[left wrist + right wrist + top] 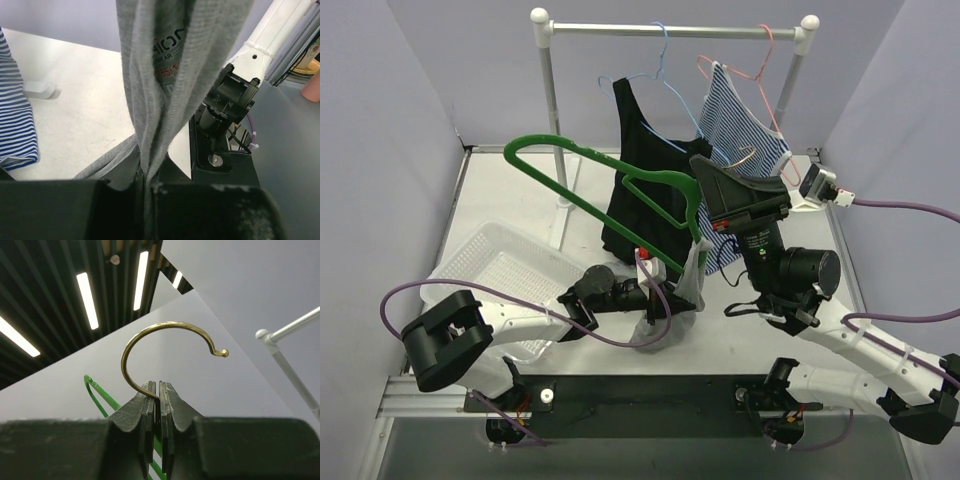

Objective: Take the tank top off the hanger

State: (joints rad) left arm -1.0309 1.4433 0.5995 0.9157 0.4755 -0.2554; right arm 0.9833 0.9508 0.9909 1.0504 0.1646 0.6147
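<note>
Green hanger (582,152) aloft in right claw (738,172), grey tank top (692,272) in left claw (654,300)

Top external: high behind the bases, whole table (510,205).
Left wrist: close on grey tank top (165,75).
Right wrist: upward, close on brass hook (170,324).
Shared: green hanger (570,196).

Pale lilac walls (390,120) close me in on three sides, with the white table (505,205) boxed between them. A white pipe rack (620,30) stands at the far end. The right wrist view looks up at a dark slatted ceiling (55,270) with long strip lights (87,300) glowing.
</note>
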